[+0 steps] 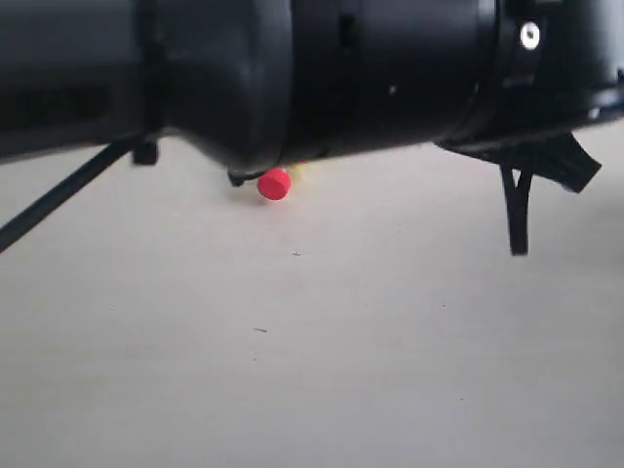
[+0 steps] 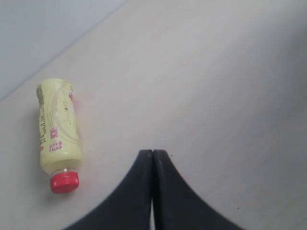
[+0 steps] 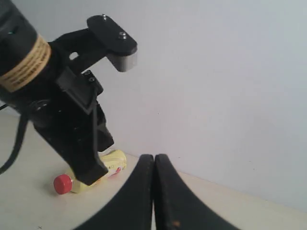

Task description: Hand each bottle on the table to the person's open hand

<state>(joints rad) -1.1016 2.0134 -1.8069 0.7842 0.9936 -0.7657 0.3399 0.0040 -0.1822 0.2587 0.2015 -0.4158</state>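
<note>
The yellow bottle (image 2: 57, 127) with its red cap (image 2: 64, 182) lies on its side on the pale beige table (image 2: 216, 96). My left gripper (image 2: 152, 154) is shut and empty, hovering beside the bottle on its cap side without touching it. My right gripper (image 3: 154, 158) is also shut and empty, farther off. From there the yellow bottle (image 3: 114, 163) shows partly behind the left arm (image 3: 67, 115). In the exterior view only the red cap (image 1: 275, 183) peeks out below a dark arm. The other three bottles and the person's hand are out of view.
A black arm body (image 1: 312, 68) fills the top of the exterior view, with a thin black part (image 1: 517, 219) hanging at the right. A pale wall (image 3: 216, 72) rises just behind the table's far edge, close to the bottle. Bare table (image 1: 312, 370) spreads in front.
</note>
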